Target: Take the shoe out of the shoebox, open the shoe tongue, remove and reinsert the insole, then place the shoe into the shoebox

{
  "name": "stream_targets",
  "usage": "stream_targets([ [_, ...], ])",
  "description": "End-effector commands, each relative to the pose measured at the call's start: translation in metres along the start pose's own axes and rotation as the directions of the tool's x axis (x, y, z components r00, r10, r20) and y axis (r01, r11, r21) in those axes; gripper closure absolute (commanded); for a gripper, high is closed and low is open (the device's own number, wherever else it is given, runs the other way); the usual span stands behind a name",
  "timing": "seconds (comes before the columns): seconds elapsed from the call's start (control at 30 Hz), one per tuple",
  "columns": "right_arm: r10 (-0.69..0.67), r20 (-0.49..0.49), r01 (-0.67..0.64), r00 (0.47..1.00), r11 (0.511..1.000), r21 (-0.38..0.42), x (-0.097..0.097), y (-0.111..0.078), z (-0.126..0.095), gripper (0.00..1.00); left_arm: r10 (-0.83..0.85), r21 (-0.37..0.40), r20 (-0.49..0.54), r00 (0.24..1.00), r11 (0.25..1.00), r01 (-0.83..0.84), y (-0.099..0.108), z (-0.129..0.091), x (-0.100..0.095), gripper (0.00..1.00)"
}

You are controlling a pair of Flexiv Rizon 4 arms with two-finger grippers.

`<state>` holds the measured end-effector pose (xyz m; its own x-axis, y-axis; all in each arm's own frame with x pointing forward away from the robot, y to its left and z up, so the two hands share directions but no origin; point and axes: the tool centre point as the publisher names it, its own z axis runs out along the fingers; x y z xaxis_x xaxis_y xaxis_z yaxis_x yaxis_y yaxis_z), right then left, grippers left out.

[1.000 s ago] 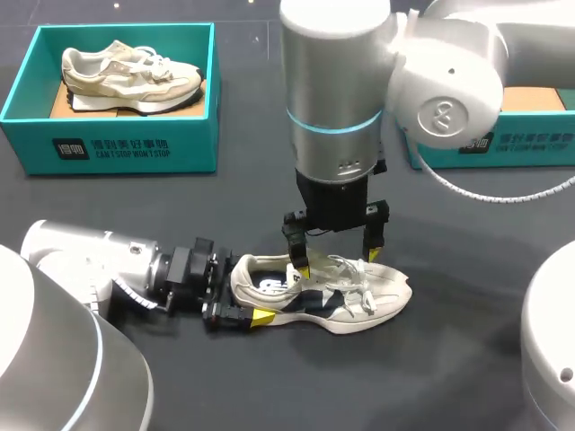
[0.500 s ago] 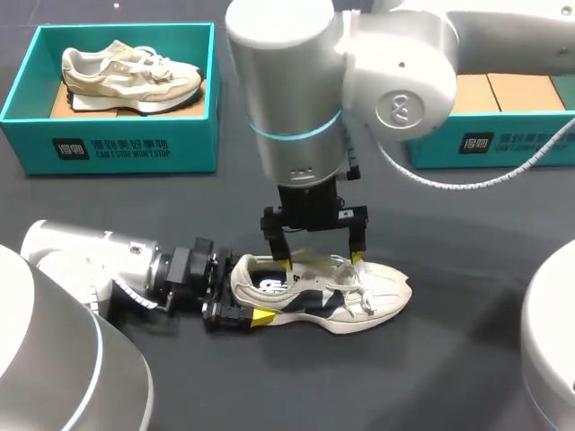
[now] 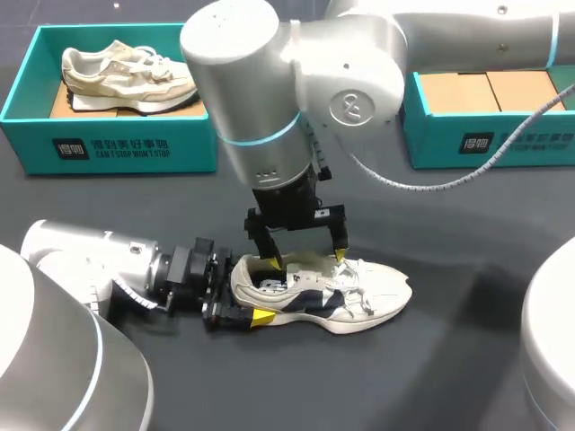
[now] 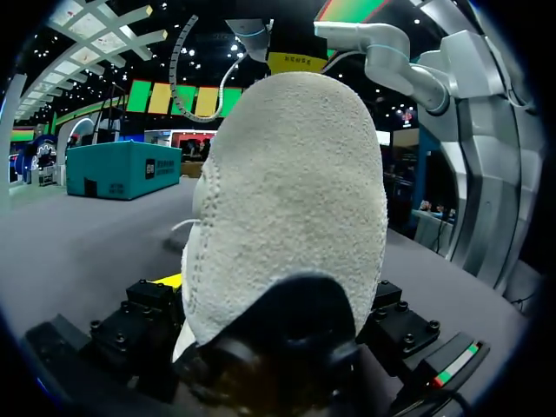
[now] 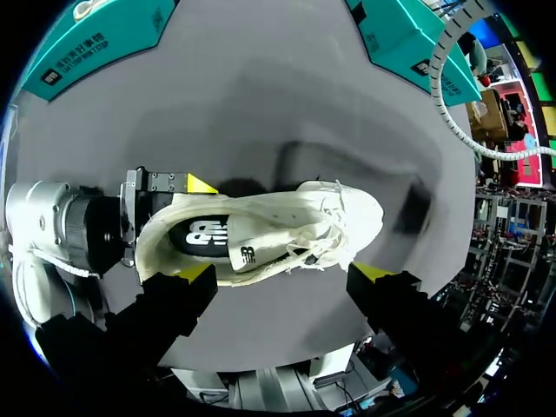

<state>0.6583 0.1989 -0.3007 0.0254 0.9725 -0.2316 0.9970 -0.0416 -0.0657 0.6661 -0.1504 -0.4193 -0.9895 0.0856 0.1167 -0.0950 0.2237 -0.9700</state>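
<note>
right arm [image 3: 269,99] showing fat glossy silver-white cylinder links, thin light-blue ring [image 3: 260,136] glowing round wrist link, round embossed logo cap [image 3: 352,106] sitting at 3 o'clock of that link. white cable [image 3: 422,189] trailing off at 4 o'clock from cap. right gripper [image 3: 307,260] wearing black boxy body, two slim black fingers ending in yellow tips. left arm [image 3: 81,260] showing same silver-white shell, thin grey cable [image 3: 135,296] looping beside black wrist block. left gripper [image 3: 229,289] looking black, blocky, screw-studded, carrying small green-white-red stripe marking [image 4: 452,365].
</note>
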Motion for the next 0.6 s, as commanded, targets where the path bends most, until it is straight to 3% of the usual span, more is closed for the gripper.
stream_targets([
  [0.03, 0.030, 0.090, -0.028, 0.995, 0.999, -0.026, 0.010, -0.007, 0.004, 0.00, 0.000, 0.000, 0.004, 1.000, 1.000, 0.000, 0.000, 0.000, 0.000, 1.00],
  [0.6, 0.046, 0.146, -0.040, 0.988, 0.998, -0.041, 0.019, -0.006, 0.019, 0.00, 0.000, 0.000, 0.004, 1.000, 1.000, 0.000, 0.000, 0.000, 0.000, 1.00],
])
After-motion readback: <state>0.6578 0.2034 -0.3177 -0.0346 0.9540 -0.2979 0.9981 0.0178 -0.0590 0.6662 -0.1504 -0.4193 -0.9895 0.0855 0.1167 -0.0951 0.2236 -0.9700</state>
